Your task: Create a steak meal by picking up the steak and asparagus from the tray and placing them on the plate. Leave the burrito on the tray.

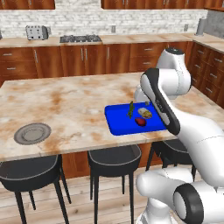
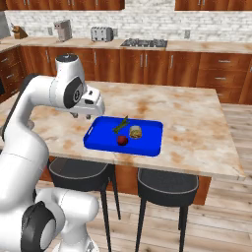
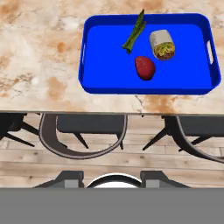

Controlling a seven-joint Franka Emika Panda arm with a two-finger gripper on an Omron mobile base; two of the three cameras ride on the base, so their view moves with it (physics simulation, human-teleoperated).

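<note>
The blue tray lies on the island near its front edge. On it are the dark red steak, the green asparagus and the tan burrito. The grey round plate sits far to the left on the island. My gripper hangs open and holds nothing. It hovers above the island's front edge, short of the tray's near left corner.
Dark bar stools stand under the island's front edge. A toaster and a cooktop are on the back counter. My own arm covers the tray's right end in the left base view.
</note>
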